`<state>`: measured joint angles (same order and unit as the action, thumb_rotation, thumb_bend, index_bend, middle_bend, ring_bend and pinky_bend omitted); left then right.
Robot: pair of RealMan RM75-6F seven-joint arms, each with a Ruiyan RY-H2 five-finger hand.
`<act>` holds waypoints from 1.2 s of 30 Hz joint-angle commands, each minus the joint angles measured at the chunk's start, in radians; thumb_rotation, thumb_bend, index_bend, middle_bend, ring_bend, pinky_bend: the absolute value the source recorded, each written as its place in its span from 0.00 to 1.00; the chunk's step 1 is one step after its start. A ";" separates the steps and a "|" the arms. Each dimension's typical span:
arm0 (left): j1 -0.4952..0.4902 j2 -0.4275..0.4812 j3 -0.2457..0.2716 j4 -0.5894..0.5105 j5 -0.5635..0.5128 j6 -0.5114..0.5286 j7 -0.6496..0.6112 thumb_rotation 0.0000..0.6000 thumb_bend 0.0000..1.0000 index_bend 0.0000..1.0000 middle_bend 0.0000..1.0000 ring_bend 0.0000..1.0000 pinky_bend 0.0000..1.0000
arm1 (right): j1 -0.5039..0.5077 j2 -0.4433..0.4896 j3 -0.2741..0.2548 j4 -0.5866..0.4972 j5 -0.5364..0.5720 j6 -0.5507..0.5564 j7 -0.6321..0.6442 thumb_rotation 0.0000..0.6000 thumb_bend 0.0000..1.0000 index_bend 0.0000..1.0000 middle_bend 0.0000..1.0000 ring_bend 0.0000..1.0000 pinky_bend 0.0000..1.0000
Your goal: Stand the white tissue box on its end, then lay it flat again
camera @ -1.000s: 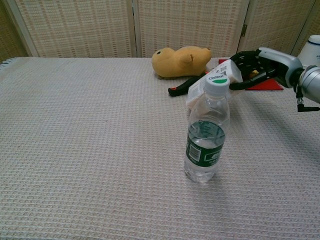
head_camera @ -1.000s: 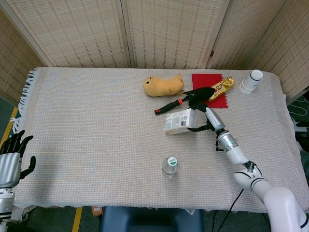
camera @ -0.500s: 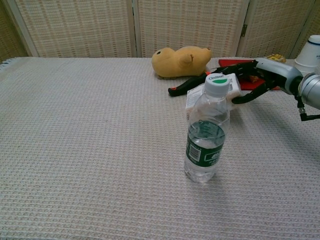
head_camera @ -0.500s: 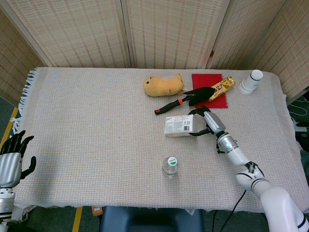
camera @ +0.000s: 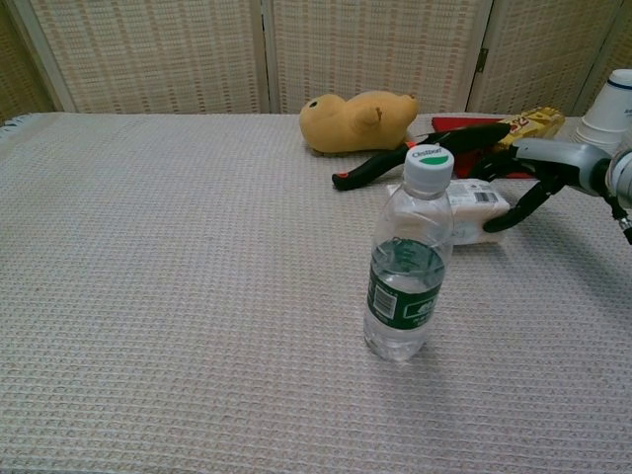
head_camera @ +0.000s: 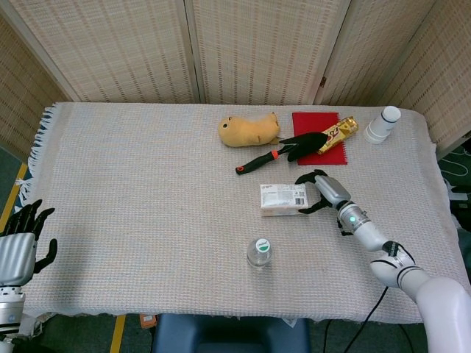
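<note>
On the woven tablecloth (head_camera: 147, 184) the white tissue box (head_camera: 283, 199) lies flat, the right hand (head_camera: 324, 191) cupping its end with fingers spread around it, so release and withdrawal seem next.

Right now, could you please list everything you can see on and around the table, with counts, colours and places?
tissue box: one, white, lying flat, centre-right
water bottle: one, clear, green label, near front edge
plush toy: one, yellow, far centre
trowel: one, black, beside the plush toy
red cloth: one, far right
snack bar: one, gold, on the red cloth
paper cups: white stack, far right corner
tablecloth: one, beige
right hand: black, around the box's right end
left hand: black, off the table's left edge
</note>
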<state>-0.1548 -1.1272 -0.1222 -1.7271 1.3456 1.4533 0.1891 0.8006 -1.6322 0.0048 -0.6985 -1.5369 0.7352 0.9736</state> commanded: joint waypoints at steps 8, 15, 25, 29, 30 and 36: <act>-0.002 0.002 0.002 -0.001 -0.001 -0.005 0.001 1.00 0.48 0.18 0.00 0.00 0.10 | 0.007 0.037 0.018 -0.068 0.040 -0.033 -0.129 1.00 0.31 0.34 0.42 0.31 0.00; -0.003 0.005 0.004 -0.006 -0.005 -0.012 0.003 1.00 0.48 0.18 0.00 0.00 0.10 | -0.010 0.068 0.067 -0.161 0.116 -0.026 -0.331 1.00 0.31 0.31 0.41 0.30 0.00; -0.003 0.006 0.005 -0.007 -0.005 -0.010 0.006 1.00 0.48 0.18 0.00 0.00 0.10 | -0.016 0.097 0.103 -0.233 0.196 -0.076 -0.452 1.00 0.11 0.25 0.39 0.29 0.00; -0.003 0.006 0.006 -0.007 -0.005 -0.010 0.007 1.00 0.48 0.18 0.00 0.00 0.10 | -0.014 0.099 0.110 -0.240 0.216 -0.097 -0.478 1.00 0.02 0.23 0.37 0.28 0.00; -0.003 0.006 0.006 -0.008 -0.005 -0.010 0.008 1.00 0.48 0.18 0.00 0.00 0.10 | -0.015 0.098 0.112 -0.241 0.219 -0.099 -0.483 1.00 0.01 0.23 0.37 0.28 0.00; -0.003 0.006 0.006 -0.008 -0.003 -0.008 0.006 1.00 0.48 0.18 0.00 0.00 0.10 | -0.017 0.096 0.121 -0.244 0.230 -0.106 -0.502 1.00 0.00 0.23 0.37 0.28 0.00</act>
<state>-0.1575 -1.1206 -0.1159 -1.7351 1.3426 1.4450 0.1954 0.7834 -1.5365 0.1254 -0.9419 -1.3075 0.6299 0.4715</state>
